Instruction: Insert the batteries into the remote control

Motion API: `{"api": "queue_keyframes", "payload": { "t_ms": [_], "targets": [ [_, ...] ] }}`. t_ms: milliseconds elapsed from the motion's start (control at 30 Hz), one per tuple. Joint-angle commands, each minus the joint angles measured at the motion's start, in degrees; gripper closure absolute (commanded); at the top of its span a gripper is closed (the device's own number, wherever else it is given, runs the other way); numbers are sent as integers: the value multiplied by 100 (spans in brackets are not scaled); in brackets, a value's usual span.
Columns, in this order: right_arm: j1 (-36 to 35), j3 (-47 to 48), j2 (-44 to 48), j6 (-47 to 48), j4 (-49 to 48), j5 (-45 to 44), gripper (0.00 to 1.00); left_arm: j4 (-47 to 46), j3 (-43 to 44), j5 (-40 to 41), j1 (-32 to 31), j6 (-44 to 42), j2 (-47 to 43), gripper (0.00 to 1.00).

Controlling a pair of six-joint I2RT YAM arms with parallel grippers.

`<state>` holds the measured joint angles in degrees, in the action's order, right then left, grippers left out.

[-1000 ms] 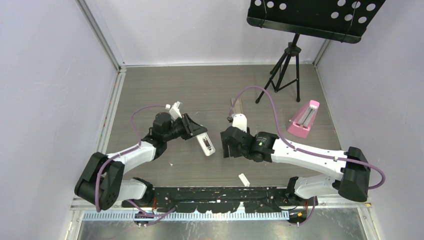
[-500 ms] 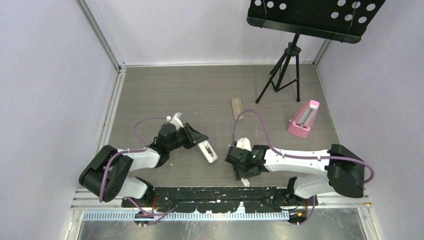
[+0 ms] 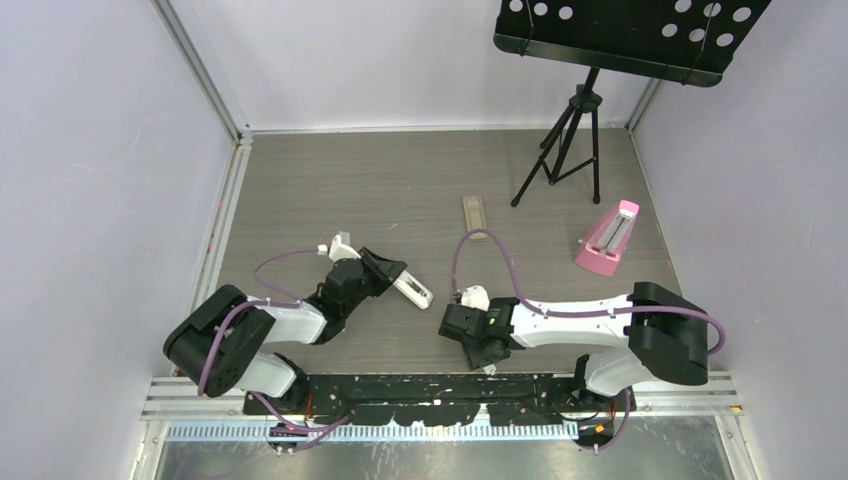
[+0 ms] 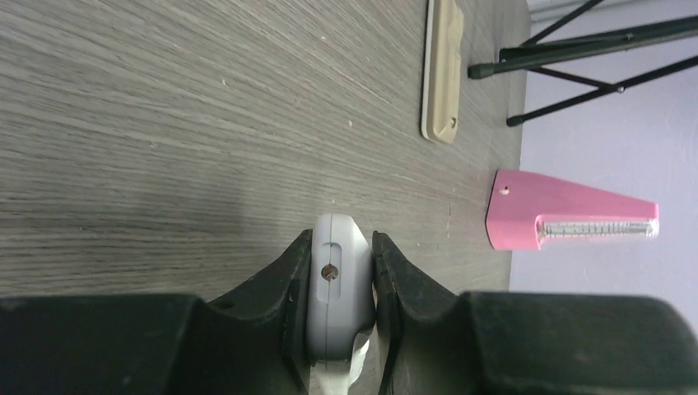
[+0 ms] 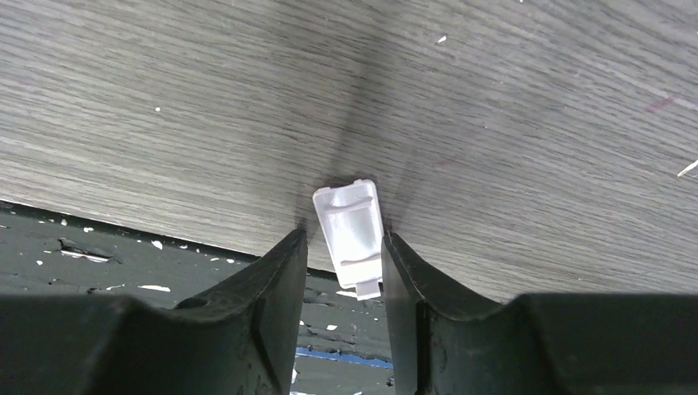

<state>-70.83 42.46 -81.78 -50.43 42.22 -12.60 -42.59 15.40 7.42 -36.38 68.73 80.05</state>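
Note:
The remote control (image 3: 413, 289) is a slim white bar with a dark rectangle on its upper face. My left gripper (image 3: 397, 279) is shut on it low over the table. In the left wrist view its grey-white end with a small round screw head (image 4: 335, 276) sits squeezed between both fingers of the left gripper (image 4: 340, 239). My right gripper (image 3: 483, 351) is down at the table's near edge. In the right wrist view it (image 5: 343, 239) is open, straddling a small white battery cover (image 5: 350, 234) lying on the wood. No batteries are in view.
A tan bar (image 3: 475, 212) lies mid-table, also in the left wrist view (image 4: 442, 66). A pink wedge-shaped object (image 3: 607, 238) lies at the right. A black music stand's tripod (image 3: 568, 145) stands at the back right. A black rail (image 3: 430, 385) runs along the near edge.
My right gripper moved from mid-table toward the near edge and came down around the white cover. My left gripper pulled back and lower with the remote still in it.

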Motion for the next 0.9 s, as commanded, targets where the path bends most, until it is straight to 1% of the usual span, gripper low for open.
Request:
{"api": "queue_keyframes", "payload": {
  "t_ms": [0,67,133,233,300,367,433,533,633,700,867],
  "targets": [
    [-41,-98,-285,-99,59,-357,60,-367,68,537,-27,57,200,78],
    [-36,-145,-303,-149,56,-398,63,-377,-22,552,-29,123,245,71],
    [-36,-185,-284,-206,48,-508,63,-374,-138,598,-34,165,207,61],
    [-34,-205,-229,-267,20,-682,63,-143,-237,699,-35,149,-41,52],
    [-36,-182,-185,-300,-13,-749,62,378,-168,751,-31,99,-303,43],
    [-36,-140,-150,-297,-29,-778,60,1175,-2,834,-38,19,-629,35],
    [-36,-112,-80,-300,-17,-789,56,2024,137,1046,-65,-115,-938,29],
    [-36,-68,59,-362,31,-781,47,2782,238,1347,-85,-165,-1258,23],
    [-36,-12,143,-419,145,-737,40,3349,333,1457,-85,-184,-1396,19],
    [-36,11,174,-448,287,-738,37,3775,436,1523,-86,-232,-1441,17],
    [-34,-86,358,-423,449,-572,36,4532,569,1694,-84,-440,-1599,13]
  ]
}}
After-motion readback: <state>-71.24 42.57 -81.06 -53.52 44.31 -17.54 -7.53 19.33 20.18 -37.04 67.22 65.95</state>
